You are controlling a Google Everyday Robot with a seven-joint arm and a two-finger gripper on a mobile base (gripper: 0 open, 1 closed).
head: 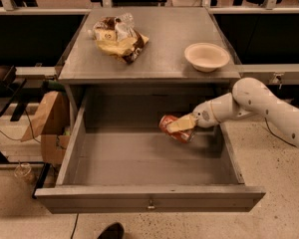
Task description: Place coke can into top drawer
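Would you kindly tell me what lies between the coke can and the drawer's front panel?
In the camera view, only bare drawer floor lies between them: the gripper is releasing the coke can over the back right of the top drawer.

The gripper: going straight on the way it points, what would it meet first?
The gripper, opening to release the red aluminium coke can, points left and slightly down; likely the grey metal top drawer's floor comes first, though depth is unclear.
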